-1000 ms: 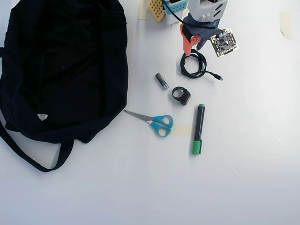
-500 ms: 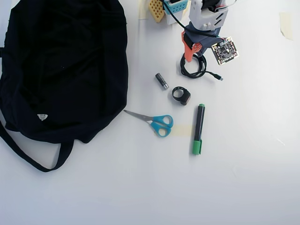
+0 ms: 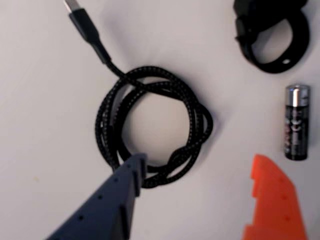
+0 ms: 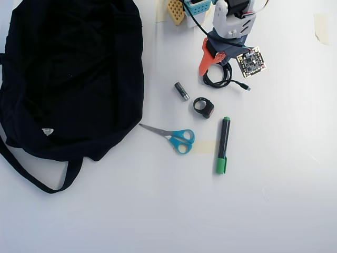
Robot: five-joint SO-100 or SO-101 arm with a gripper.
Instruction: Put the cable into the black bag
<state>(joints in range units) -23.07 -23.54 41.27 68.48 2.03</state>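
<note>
The cable (image 3: 102, 127) is a black braided coil lying flat on the white table, with its USB plug (image 3: 82, 22) pointing to the upper left. My gripper (image 3: 198, 162) is open just above it. The blue finger (image 3: 132, 172) has its tip over the coil's lower edge, and the orange finger (image 3: 272, 195) is off to the right of the coil, over bare table. In the overhead view the gripper (image 4: 213, 69) hovers over the cable (image 4: 216, 86) at the top centre. The black bag (image 4: 73, 74) lies slumped at the far left, well apart.
An AA battery (image 3: 296, 122) and a black ring-shaped strap (image 3: 272, 35) lie right of the coil. In the overhead view the battery (image 4: 181, 90), strap (image 4: 203, 107) and blue-handled scissors (image 4: 171, 137) lie between the cable and the bag, and a green marker lies below the cable.
</note>
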